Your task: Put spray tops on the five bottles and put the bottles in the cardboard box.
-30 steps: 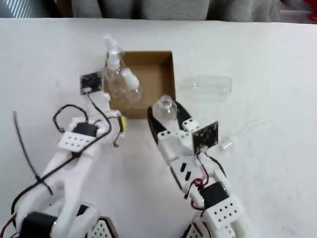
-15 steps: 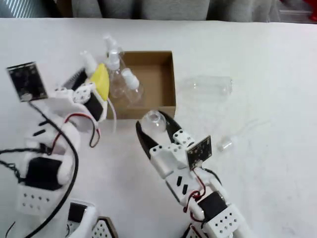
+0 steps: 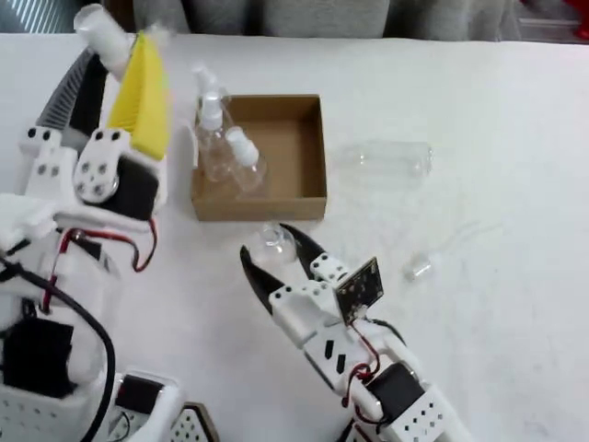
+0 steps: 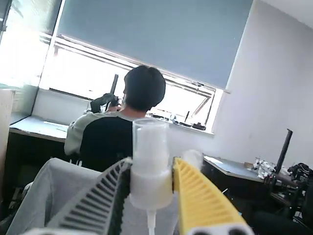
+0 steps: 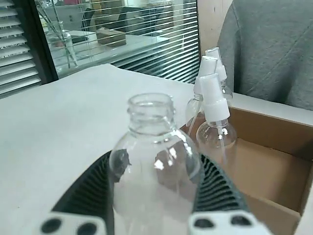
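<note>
My left gripper (image 3: 112,57) is raised high at the table's left, shut on a white spray top (image 3: 99,25) (image 4: 149,161) held between its grey and yellow fingers. My right gripper (image 3: 274,250) sits just in front of the cardboard box (image 3: 304,198), shut on a clear open-necked bottle (image 3: 272,241) (image 5: 154,171) that stands upright. Several bottles with spray tops (image 3: 228,152) (image 5: 211,112) stand at the box's left side. Another clear bottle (image 3: 385,158) lies on its side to the right of the box. A loose spray top (image 3: 433,258) lies on the table further right.
The white table (image 3: 497,120) has open room to the right and behind the box. A grey cloth (image 5: 264,44) hangs beyond the table's far edge.
My left gripper rose and swung up away from the box with the spray top. My right gripper drew the open bottle back from the box toward the table's front.
</note>
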